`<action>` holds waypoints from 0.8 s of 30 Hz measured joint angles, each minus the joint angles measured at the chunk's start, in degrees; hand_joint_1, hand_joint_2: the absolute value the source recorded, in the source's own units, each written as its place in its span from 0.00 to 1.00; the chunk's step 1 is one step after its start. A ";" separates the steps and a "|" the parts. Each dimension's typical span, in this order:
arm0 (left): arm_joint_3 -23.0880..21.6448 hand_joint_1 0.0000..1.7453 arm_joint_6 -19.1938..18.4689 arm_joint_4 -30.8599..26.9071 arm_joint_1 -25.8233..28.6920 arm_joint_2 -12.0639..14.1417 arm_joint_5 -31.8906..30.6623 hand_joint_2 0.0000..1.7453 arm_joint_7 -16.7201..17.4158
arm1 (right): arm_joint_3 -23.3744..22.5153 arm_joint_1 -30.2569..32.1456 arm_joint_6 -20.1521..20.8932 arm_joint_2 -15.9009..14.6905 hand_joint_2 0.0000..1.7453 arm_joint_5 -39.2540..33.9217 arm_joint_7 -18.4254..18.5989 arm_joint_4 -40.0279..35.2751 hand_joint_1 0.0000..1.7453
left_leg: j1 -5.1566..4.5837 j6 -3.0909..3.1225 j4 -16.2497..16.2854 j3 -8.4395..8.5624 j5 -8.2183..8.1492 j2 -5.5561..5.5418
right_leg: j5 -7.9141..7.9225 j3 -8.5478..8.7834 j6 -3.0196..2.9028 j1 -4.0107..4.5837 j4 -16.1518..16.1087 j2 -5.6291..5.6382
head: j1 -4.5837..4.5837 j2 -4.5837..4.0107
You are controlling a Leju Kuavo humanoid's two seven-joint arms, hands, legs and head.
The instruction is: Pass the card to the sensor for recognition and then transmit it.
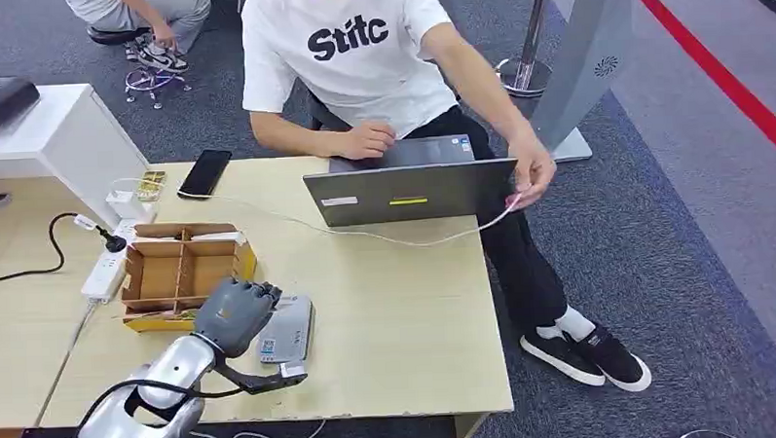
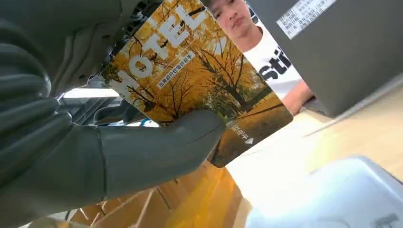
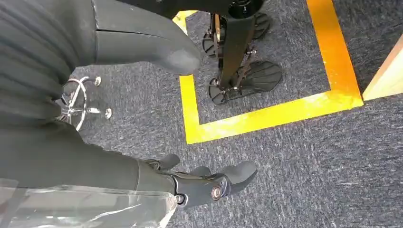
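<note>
A: One card (image 2: 190, 76) (printed "HOTEL") sits pinched between the thumb and fingers of the left hand (image 1: 236, 312), above the grey sensor (image 1: 289, 330) near the desk's (image 1: 407, 316) front edge.

B: Progress?

A: The pickup is done; recognition looks underway or imminent, and the handover remains. The right hand (image 3: 209, 183) hangs over carpet, fingers loosely spread, holding nothing.
</note>
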 joint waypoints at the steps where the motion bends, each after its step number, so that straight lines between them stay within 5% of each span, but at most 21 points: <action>1: -0.27 1.00 0.00 0.55 0.00 -0.09 -0.15 1.00 0.02 | 0.00 0.00 0.11 0.00 1.00 0.13 0.02 0.00 0.00 | 0.00 0.00 0.00 0.00 0.00 0.00 | 0.00 0.00 0.00 0.00 0.00 0.00 | 0.00 0.00; 14: -2.63 1.00 2.05 4.48 -0.09 -1.62 -0.72 1.00 0.52 | -0.11 0.01 0.48 0.00 1.00 0.35 1.03 0.00 0.00 | 0.00 0.00 0.01 0.01 0.01 0.00 | 0.01 -0.01 -0.01 0.00 0.00 0.00 | 0.00 0.00; 19: -2.10 1.00 4.00 1.25 -1.47 -1.62 0.68 1.00 1.99 | -0.37 0.02 0.48 0.00 1.00 0.40 1.46 0.00 0.00 | 0.00 0.00 0.01 -0.01 0.05 -0.01 | 0.02 0.00 -0.01 0.00 0.01 -0.02 | 0.02 0.00; 24: 2.76 1.00 2.05 -4.23 -3.99 -1.64 1.09 1.00 2.12 | -0.72 0.05 0.48 0.00 1.00 1.53 1.79 0.00 0.00 | 0.01 -0.03 0.01 -0.01 0.08 -0.01 | 0.09 -0.01 -0.04 0.00 0.02 -0.01 | -0.02 0.00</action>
